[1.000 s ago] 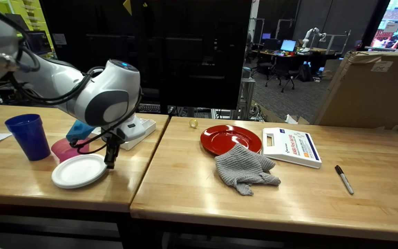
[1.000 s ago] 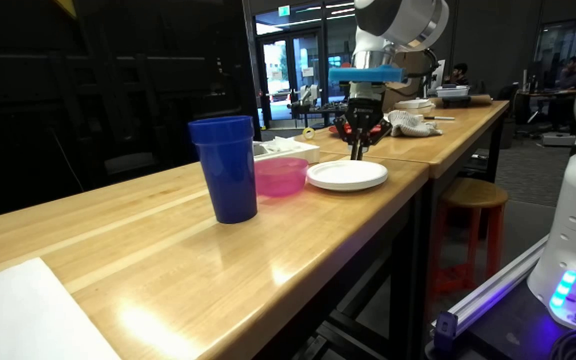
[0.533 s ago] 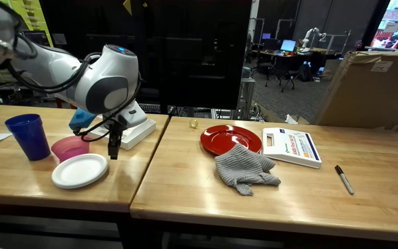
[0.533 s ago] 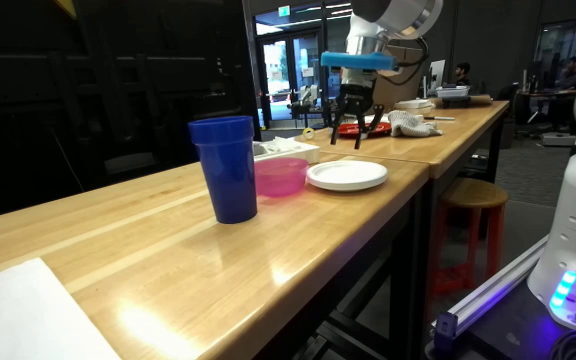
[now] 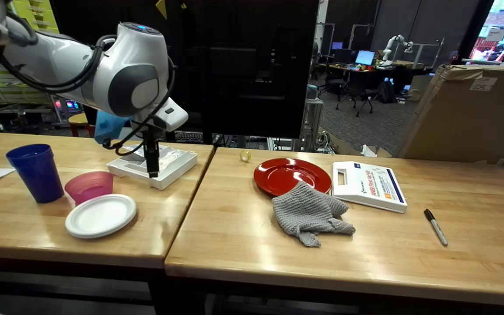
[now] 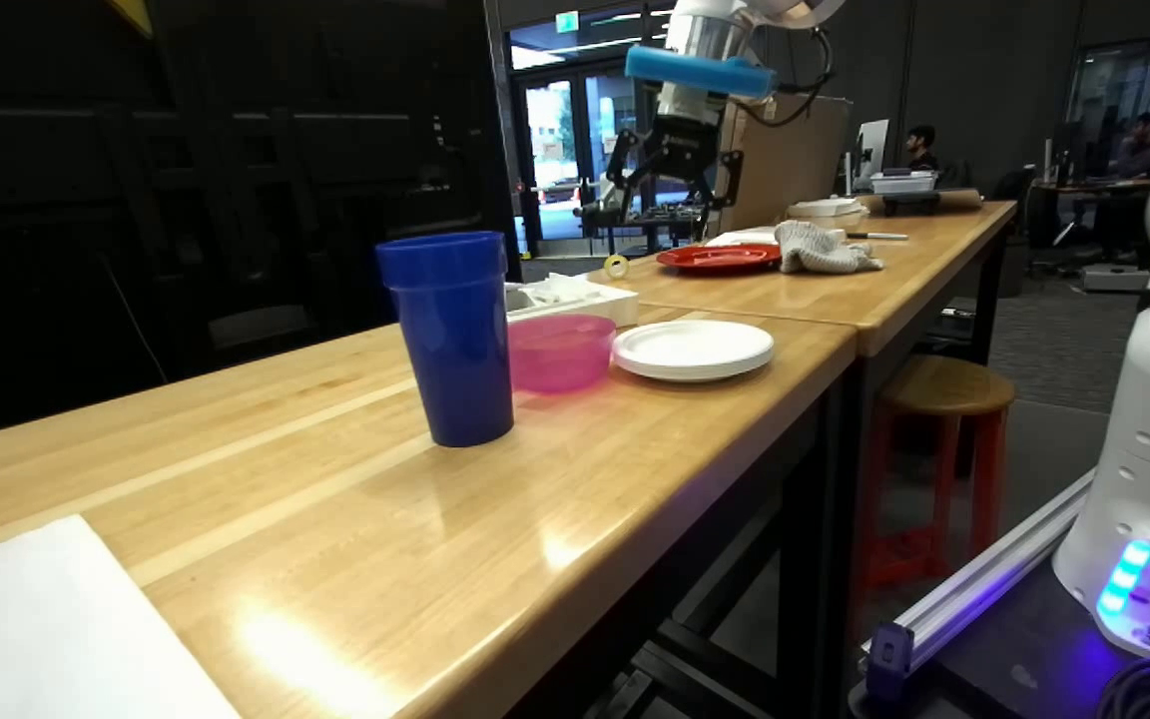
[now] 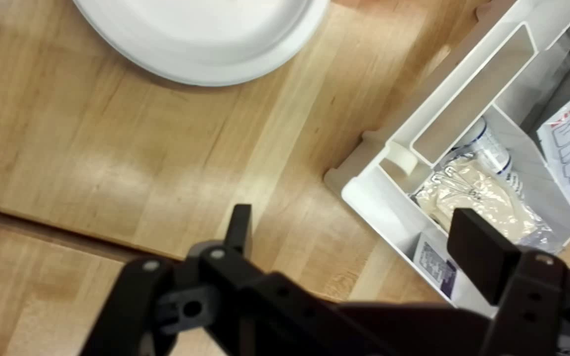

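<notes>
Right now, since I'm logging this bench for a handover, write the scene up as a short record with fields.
Arm end: black two-finger gripper, open, nothing between its jaws
Nearest: divided white plastic tray holding wrapped packets, partly behind it in the wrist view
Nearby: stack of round white plates, translucent pink bowl, upright blue tumbler
Farther off: glossy round red plate; gray knitted cloth overlapping its rim in an exterior view; flat white plastic first aid kit; gray marker with black cap

glossy wooden table (image 6: 555, 479), matt white plates (image 5: 101, 216), smooth plastic tray (image 7: 394, 217), rough knitted cloth (image 5: 306, 212), glossy red plate (image 5: 282, 173)
</notes>
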Tool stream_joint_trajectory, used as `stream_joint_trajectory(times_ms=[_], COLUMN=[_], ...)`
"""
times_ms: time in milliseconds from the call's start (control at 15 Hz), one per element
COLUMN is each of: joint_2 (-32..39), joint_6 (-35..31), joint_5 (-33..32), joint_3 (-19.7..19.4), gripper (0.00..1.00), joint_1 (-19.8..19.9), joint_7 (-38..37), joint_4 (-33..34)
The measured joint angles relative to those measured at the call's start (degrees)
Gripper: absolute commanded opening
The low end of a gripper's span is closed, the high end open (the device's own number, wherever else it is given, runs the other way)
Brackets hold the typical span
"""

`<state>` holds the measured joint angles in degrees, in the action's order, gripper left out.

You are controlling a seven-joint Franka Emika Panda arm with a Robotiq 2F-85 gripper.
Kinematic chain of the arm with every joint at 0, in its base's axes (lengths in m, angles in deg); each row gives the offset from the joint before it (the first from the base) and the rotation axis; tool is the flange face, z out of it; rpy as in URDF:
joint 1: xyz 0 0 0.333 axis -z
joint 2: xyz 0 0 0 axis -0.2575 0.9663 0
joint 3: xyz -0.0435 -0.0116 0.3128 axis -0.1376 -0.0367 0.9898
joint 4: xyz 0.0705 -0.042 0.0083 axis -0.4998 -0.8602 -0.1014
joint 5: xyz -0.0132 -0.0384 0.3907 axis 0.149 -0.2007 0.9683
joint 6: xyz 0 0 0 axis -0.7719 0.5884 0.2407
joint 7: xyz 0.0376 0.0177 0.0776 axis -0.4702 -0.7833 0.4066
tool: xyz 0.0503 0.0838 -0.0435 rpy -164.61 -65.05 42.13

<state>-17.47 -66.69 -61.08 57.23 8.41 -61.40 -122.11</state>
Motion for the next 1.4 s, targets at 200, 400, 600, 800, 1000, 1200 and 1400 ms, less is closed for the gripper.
stream_joint_trajectory(times_ms=[200,400,600,800,1000,1200,1400], joint_2=[0.4,1.2,1.7,1.7,1.7,1.7,1.7], joint_6=[0.1,0.1,0.1,0.3,1.6,3.2,3.9], joint_5=[-1.3,-1.4,-1.4,-1.4,-1.4,-1.4,-1.2], joint_3=[0.4,0.8,1.2,2.0,2.8,3.5,4.0], gripper=[1.0,1.0,1.0,1.0,1.0,1.0,1.0], joint_1=[-0.6,-1.3,-2.1,-2.8,-3.6,-4.4,-5.0], joint_7=[4.7,9.6,13.1,15.2,16.6,16.8,16.8], joint_4=[1.9,2.4,2.4,2.5,2.8,2.8,2.7])
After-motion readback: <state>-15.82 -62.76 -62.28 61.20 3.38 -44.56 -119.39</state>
